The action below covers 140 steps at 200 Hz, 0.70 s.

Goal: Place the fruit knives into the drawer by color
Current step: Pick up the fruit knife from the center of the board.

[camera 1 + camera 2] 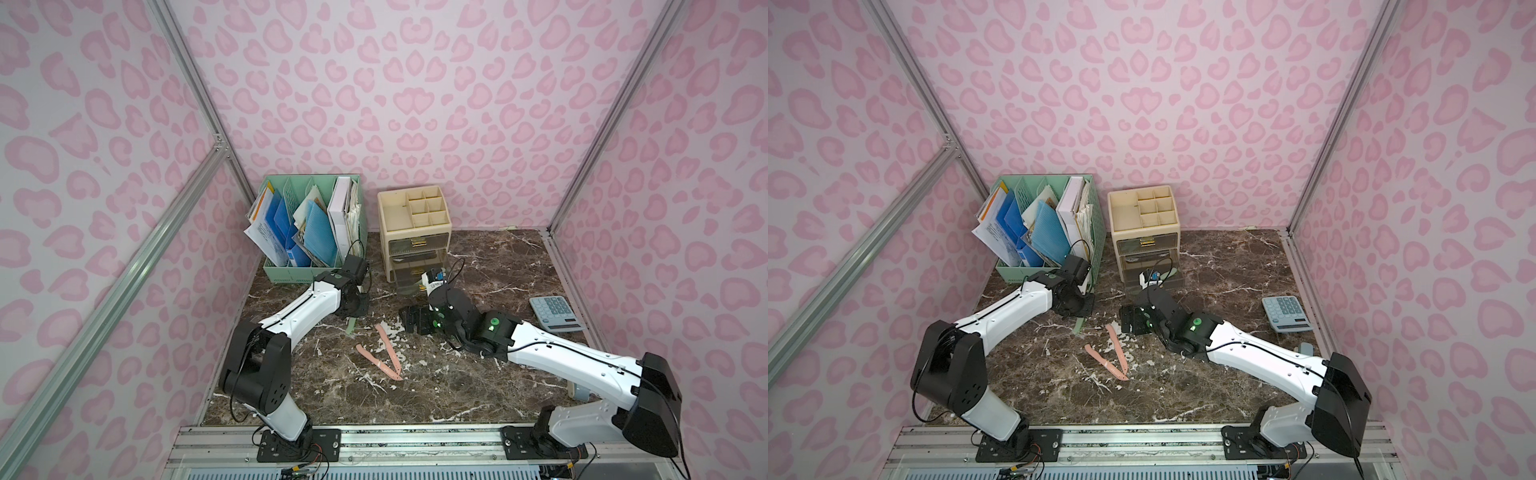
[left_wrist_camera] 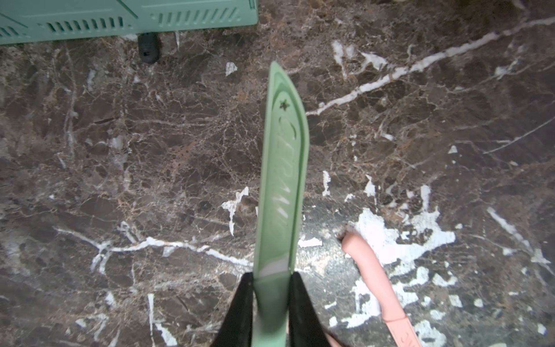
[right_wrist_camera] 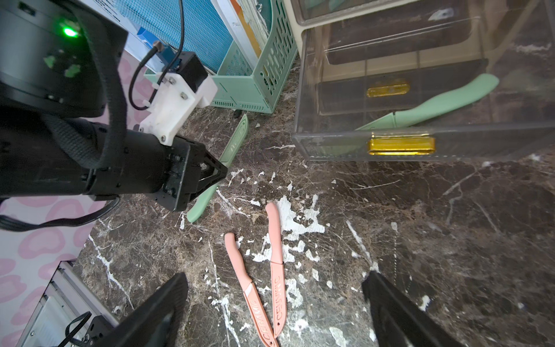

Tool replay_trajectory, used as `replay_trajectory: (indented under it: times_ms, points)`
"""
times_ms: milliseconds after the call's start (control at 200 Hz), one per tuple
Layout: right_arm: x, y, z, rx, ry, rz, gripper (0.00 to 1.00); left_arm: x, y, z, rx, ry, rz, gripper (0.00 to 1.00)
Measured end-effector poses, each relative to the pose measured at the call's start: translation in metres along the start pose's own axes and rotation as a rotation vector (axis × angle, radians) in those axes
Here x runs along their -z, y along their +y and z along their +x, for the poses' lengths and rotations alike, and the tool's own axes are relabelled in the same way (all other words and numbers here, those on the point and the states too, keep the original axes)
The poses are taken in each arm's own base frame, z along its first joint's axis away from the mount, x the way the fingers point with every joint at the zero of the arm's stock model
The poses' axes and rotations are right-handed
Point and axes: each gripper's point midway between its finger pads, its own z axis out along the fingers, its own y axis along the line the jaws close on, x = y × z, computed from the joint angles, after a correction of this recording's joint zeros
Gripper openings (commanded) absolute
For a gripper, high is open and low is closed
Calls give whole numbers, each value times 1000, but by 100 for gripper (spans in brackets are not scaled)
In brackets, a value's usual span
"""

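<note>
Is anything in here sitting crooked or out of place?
The mint green knife in the open drawer lies diagonally, handle tilted upward, not flat. On the table, two pink knives overlap at their blade tips.

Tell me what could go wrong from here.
1. The left gripper grips the green knife at one narrow spot, so it might swivel or slip in transit.
2. The other green knife lies slanted in the open drawer, handle apparently over the wall. A second knife dropped on it could tip it out.
3. The right arm sits before the drawer, so the arms may bump.
</note>
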Motion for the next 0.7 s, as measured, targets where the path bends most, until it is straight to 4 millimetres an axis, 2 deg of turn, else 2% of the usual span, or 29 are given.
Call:
replay_trajectory:
  times_ms: [500,700]
  points:
    - [2,-9,-8,-15,-20,17,95,45,0,4,-63,-59,20,17]
    - [5,-19,-10,-28,-29,32,95,61,-3,1,-108,-88,43,17]
